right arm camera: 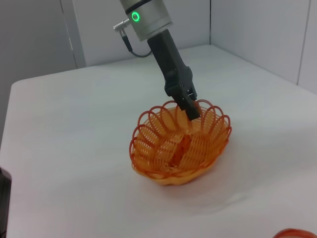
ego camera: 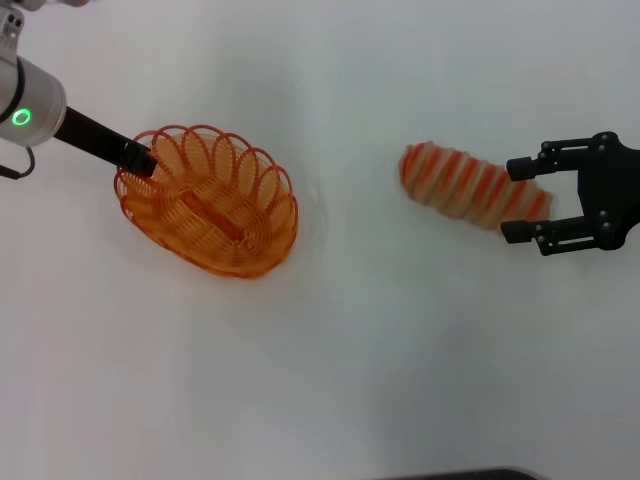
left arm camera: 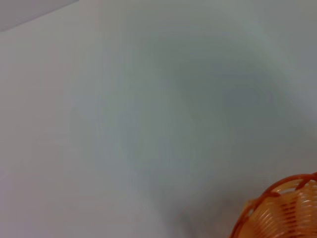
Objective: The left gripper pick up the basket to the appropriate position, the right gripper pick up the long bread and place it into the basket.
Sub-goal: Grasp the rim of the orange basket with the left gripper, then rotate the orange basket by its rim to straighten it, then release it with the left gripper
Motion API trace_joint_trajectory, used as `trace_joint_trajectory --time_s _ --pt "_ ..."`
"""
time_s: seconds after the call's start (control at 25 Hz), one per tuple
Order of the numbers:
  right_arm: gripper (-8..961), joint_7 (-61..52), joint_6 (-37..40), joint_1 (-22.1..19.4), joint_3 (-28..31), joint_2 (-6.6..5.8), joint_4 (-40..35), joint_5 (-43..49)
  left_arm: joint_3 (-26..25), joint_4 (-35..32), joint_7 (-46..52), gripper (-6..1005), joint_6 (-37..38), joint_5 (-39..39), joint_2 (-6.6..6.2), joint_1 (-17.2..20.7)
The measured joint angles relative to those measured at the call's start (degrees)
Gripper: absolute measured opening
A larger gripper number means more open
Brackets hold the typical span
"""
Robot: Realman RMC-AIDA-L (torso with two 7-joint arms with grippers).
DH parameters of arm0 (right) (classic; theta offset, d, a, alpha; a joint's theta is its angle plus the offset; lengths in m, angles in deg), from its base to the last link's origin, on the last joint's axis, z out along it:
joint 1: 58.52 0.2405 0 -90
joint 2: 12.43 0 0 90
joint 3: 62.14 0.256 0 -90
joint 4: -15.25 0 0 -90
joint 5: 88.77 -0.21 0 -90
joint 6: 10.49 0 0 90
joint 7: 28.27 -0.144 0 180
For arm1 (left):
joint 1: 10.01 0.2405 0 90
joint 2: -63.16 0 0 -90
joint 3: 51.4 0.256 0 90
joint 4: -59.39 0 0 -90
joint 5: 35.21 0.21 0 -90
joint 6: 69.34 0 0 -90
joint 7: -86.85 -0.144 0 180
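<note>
The orange wire basket (ego camera: 215, 205) stands on the white table at the left; it also shows in the right wrist view (right arm camera: 178, 148) and at a corner of the left wrist view (left arm camera: 285, 213). My left gripper (ego camera: 143, 160) is shut on the basket's far-left rim, which the right wrist view (right arm camera: 190, 106) shows too. The long bread (ego camera: 455, 180) lies on the table at the right. My right gripper (ego camera: 510, 200) is open, its two fingers on either side of the bread's right end. A sliver of the bread (right arm camera: 293, 233) shows in the right wrist view.
The white table (ego camera: 330, 380) spreads between the basket and the bread. Grey partition walls (right arm camera: 247, 25) stand behind the table's far edge. A dark object (right arm camera: 4, 198) sits past the table's edge in the right wrist view.
</note>
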Motion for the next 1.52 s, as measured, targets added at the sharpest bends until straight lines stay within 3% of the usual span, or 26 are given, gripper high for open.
trace_joint_trajectory --time_s 0.28,0.8,1.28,1.52 --pt "778 0.06 0.02 0.31 0.49 0.0 0.0 -0.02 -0.99 -0.46 4.61 157 4.45 -0.16 -0.67 -0.99" --pt "778 0.2 0.53 1.17 2.2 -0.06 0.0 -0.09 -8.94 -1.37 11.13 114 13.38 -0.67 -2.57 -3.46" --pt "778 0.3 0.38 2.13 2.38 -0.09 0.0 -0.09 -14.21 -1.13 14.65 95 19.09 -4.11 -2.39 -2.58" --pt "778 0.36 0.21 2.19 5.25 -0.09 0.0 -1.06 -16.16 -1.34 16.34 95 19.8 -7.62 -1.04 1.05"
